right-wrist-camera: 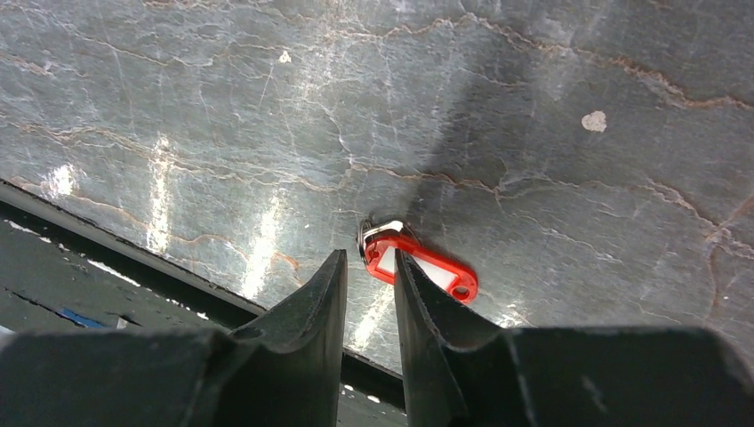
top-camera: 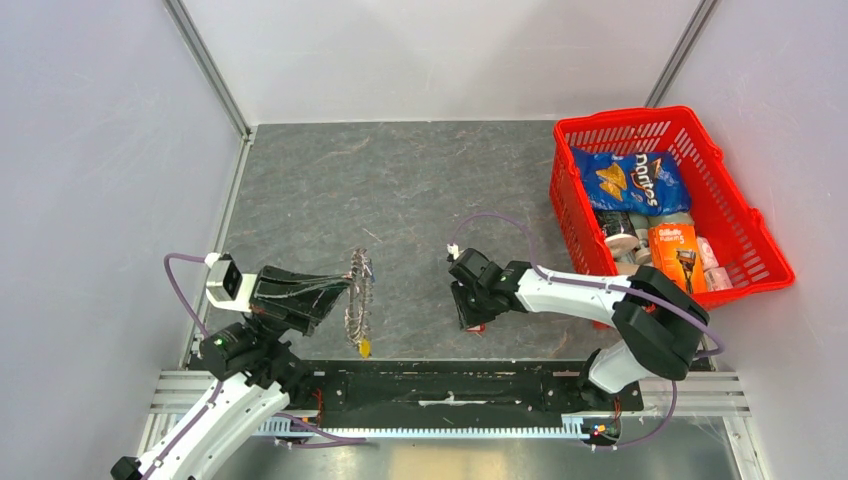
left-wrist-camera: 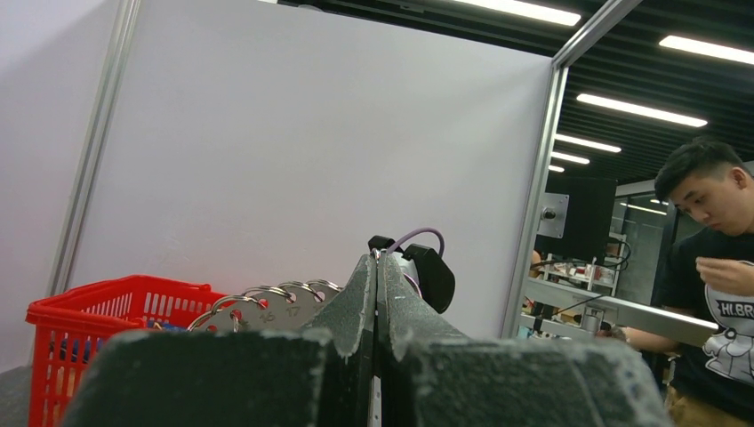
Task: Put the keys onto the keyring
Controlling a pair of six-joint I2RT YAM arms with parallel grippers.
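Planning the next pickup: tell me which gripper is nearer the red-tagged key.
Right. The right gripper hangs just above the red-tagged key; the left gripper is well off to its left, holding the keyring.

Lab booth, white panel walls (top-camera: 450, 60)

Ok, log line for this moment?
left gripper: shut on keyring, upright | right gripper: open over red-tagged key on table | not yet gripped

The blue bag (top-camera: 632, 182) is showing "Doritos", and the orange pack (top-camera: 676, 250) is showing "Gillette". The keyring (left-wrist-camera: 267, 309) is displaying "16" and "17".
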